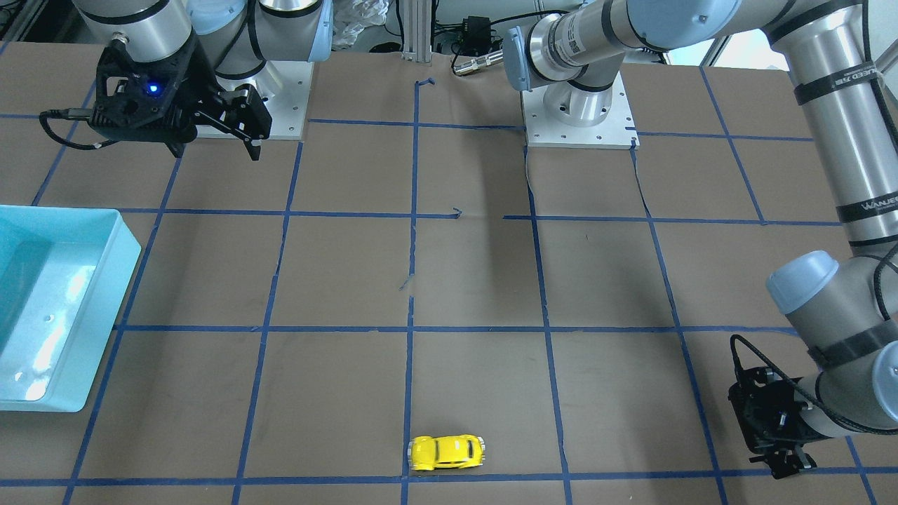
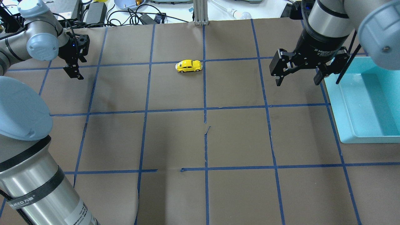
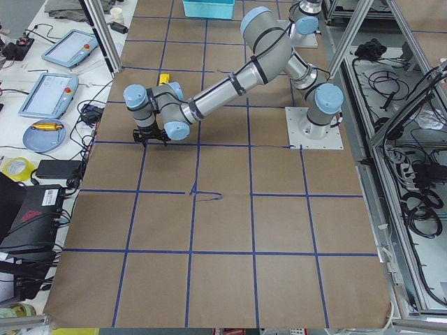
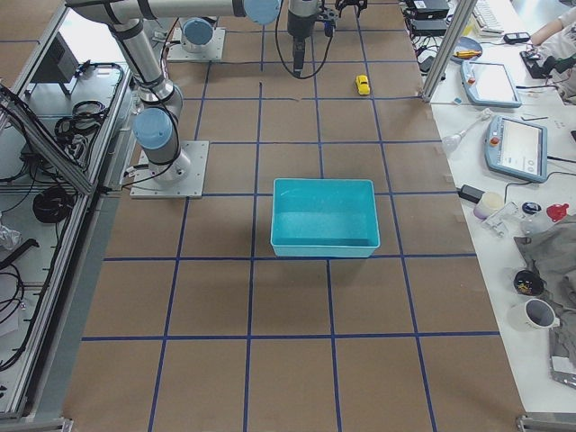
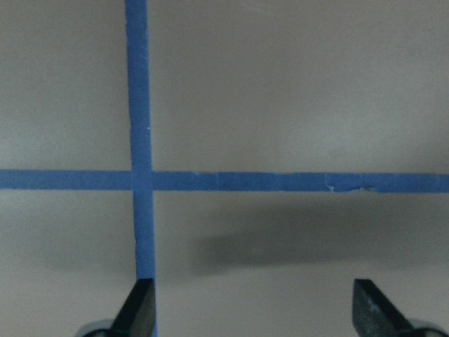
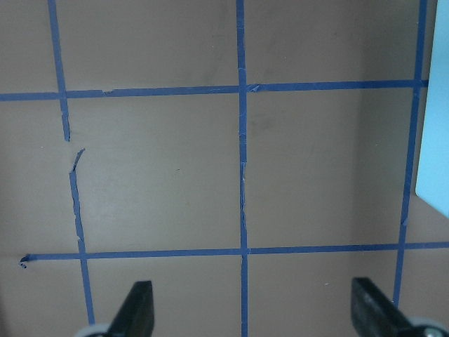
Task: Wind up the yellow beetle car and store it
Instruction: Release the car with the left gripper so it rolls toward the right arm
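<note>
The left arm [image 2: 34,187] fills the overhead view's near corner, and a black band [image 2: 22,200] round its silver tube bears white lettering. Only "JEED" and two Chinese characters can be read there; in the front view a like band reads "WANJE", cut off at the edge. The right claw [image 2: 297,82] has a white label beginning "2F Adaptive"; the rest is too small to read.

The car [image 2: 188,66] lies on the table [image 2: 175,140] at the far side from the robot. It is just beside a crossing of blue tape [image 2: 203,93], with its long axis running side to side along the far line. I cannot tell which end is the nose. It is glossy yellow and rounded, with dark windows and silver at both ends.

The left claw [image 5: 252,312] hangs spread wide over bare tape, well apart from the car. The right claw, also spread wide, holds nothing and hangs beside the teal bin [image 2: 340,112].
</note>
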`<state>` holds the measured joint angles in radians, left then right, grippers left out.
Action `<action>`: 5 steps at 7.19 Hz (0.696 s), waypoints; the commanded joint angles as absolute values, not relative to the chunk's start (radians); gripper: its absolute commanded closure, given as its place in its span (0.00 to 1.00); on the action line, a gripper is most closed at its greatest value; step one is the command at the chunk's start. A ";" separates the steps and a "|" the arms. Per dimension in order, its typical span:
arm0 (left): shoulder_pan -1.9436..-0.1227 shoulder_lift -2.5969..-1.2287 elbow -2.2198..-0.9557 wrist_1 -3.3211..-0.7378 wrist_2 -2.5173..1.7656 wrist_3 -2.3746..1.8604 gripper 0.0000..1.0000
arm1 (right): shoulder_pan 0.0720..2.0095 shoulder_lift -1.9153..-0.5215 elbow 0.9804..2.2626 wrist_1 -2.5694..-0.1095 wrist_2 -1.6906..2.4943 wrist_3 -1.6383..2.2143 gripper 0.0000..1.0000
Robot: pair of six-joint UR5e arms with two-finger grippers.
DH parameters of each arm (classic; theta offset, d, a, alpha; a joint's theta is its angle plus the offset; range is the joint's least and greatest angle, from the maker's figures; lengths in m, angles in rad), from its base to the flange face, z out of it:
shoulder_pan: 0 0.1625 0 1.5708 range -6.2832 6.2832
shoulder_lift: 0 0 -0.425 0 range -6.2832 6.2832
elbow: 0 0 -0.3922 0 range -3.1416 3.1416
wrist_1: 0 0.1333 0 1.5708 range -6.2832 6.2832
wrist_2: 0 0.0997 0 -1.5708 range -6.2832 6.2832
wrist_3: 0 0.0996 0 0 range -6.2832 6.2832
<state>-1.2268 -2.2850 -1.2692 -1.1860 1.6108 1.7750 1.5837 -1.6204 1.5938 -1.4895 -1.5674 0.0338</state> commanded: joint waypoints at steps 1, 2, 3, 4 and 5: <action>-1.264 -2.176 -1.299 -1.314 1.606 1.517 0.00 | 1.583 -1.620 1.594 -1.491 -1.566 0.034 0.00; -1.291 -2.087 -1.369 -1.321 1.605 1.364 0.00 | 1.585 -1.618 1.594 -1.494 -1.566 0.034 0.00; -1.314 -2.001 -1.456 -1.319 1.595 1.238 0.00 | 1.583 -1.618 1.594 -1.500 -1.566 0.034 0.00; -1.325 -1.923 -1.532 -1.310 1.591 1.065 0.00 | 1.575 -1.618 1.594 -1.505 -1.566 0.034 0.00; -1.371 -1.851 -1.581 -1.305 1.583 0.879 0.00 | 1.574 -1.614 1.592 -1.506 -1.566 0.032 0.00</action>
<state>-1.3294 -1.9436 -1.5078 -1.3108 1.5914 1.0944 1.5777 -1.6171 1.5935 -1.5029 -1.5662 0.0335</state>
